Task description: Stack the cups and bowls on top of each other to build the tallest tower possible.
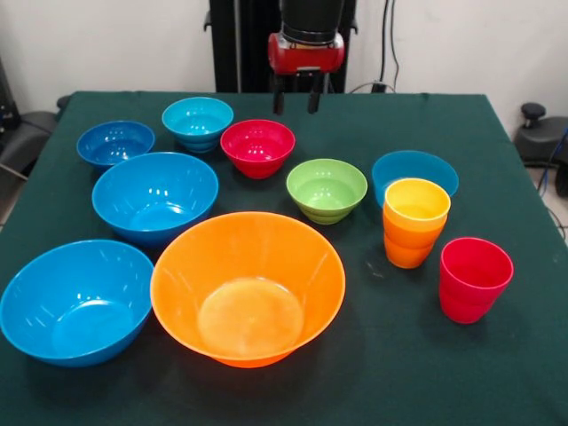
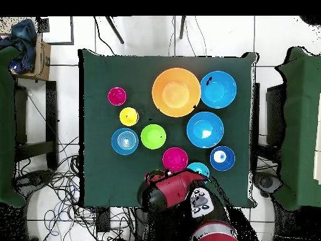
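My gripper (image 1: 295, 99) hangs open and empty over the table's far edge, just behind the red bowl (image 1: 257, 147). The very large orange bowl (image 1: 248, 288) stands upright at the near middle, with nothing in it. Two large blue bowls (image 1: 75, 302) (image 1: 155, 195) stand to its left. A small dark-blue bowl (image 1: 115, 144), a light-blue bowl (image 1: 197, 122), a green bowl (image 1: 327, 189) and another blue bowl (image 1: 414, 173) stand singly. A yellow cup (image 1: 415, 202) sits nested in an orange cup (image 1: 406, 248). A red cup (image 1: 475, 278) stands alone at the right.
The dark green table (image 1: 497, 373) carries everything. In the overhead view the arm (image 2: 178, 191) covers the table's edge by the red bowl (image 2: 175, 159) and part of the light-blue bowl (image 2: 199, 168). Chairs and cables lie around the table.
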